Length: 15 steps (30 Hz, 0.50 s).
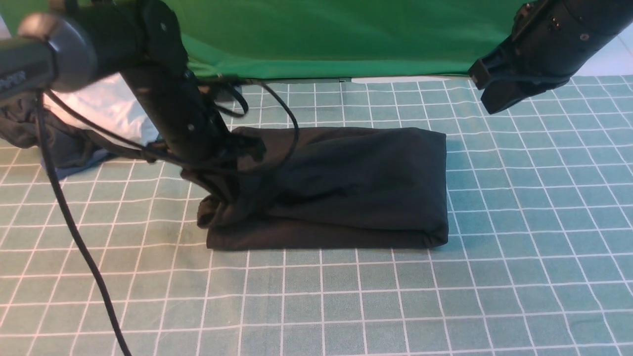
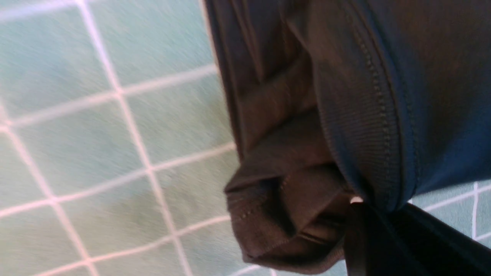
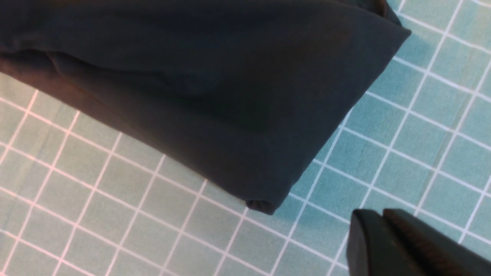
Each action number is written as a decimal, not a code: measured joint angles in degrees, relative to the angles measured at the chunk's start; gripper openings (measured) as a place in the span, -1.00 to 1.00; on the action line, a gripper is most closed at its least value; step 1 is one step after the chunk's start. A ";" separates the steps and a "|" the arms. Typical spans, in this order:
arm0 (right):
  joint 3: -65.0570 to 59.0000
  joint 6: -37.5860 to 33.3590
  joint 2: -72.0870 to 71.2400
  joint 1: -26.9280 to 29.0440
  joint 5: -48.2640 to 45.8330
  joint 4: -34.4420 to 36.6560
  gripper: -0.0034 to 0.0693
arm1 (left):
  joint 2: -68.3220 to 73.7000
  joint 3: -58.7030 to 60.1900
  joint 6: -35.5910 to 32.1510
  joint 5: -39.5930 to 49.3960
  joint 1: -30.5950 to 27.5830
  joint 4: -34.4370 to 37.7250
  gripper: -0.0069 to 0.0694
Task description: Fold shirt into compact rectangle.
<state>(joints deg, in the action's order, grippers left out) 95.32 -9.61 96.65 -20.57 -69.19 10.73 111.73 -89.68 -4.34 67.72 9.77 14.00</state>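
**While the left gripper bites the shirt's bunched end, the right one hangs clear**

Where the scene begins at the far left, a crumpled white garment (image 1: pixel 113 106) lies at the table's back edge. A dark grey garment (image 1: pixel 22 128) with a bit of blue cloth (image 1: pixel 74 169) is heaped just beside it. There is one of each. The left arm (image 1: pixel 163 89), one of two black arms, slopes down from the upper left corner, with a black cable (image 1: pixel 74 232) trailing off it toward the near edge. Its left gripper (image 1: pixel 215 188) is clenched on the gathered left end of the folded black fabric shirt (image 1: pixel 346 183). The left wrist view shows a stitched hem and a wad of folds pulled together at the finger (image 2: pixel 383 237).

The single shirt lies as a rough rectangle at the middle of the green white-gridded tablecloth (image 1: pixel 494 296). Its right end is flat and square, its left end puckered.

At the upper right, the right arm (image 1: pixel 559 34) reaches in above the table, in front of the green backdrop (image 1: pixel 321 34). The right gripper (image 3: pixel 384 222) has its jaws pressed together with nothing between them. It is poised near the shirt's right corner without touching it.
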 joint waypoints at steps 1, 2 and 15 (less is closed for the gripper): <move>0.00 0.00 0.00 0.00 0.00 0.00 -0.80 | -0.07 -0.65 -0.14 0.08 -0.31 -0.36 -0.78; 0.00 0.00 0.00 0.00 0.00 0.00 -0.80 | -0.07 -0.96 -0.13 0.08 -0.54 -0.49 -0.78; 0.00 -0.06 0.00 0.00 0.00 0.17 -0.78 | 1.67 -2.24 -5.76 -6.36 -2.22 -4.37 -0.78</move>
<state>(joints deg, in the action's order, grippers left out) 95.32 -9.67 96.65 -20.57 -69.19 10.90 113.39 -91.93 -10.10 61.36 7.56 9.63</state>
